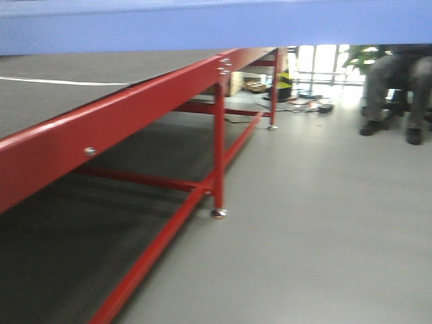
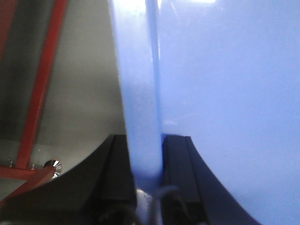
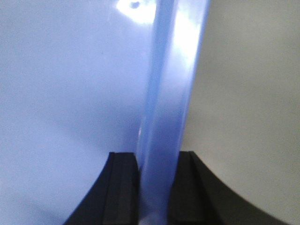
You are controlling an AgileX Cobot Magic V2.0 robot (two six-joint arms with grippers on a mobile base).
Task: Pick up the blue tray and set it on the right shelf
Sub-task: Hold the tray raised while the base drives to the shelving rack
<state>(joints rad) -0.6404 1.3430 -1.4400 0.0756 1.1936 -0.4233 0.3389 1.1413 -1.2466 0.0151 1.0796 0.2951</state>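
The blue tray (image 1: pixel 216 23) hangs in the air between both arms, and its side spans the top of the front view. The left gripper (image 2: pixel 147 173) has its black fingers (image 2: pixel 117 173) pinched on one rolled rim. The right gripper (image 3: pixel 157 183) is clamped on the opposite rim. Below the tray, a red-framed rack (image 1: pixel 135 101) stands on the grey floor (image 1: pixel 324 223), with a seated person (image 1: pixel 398 81) at far right.
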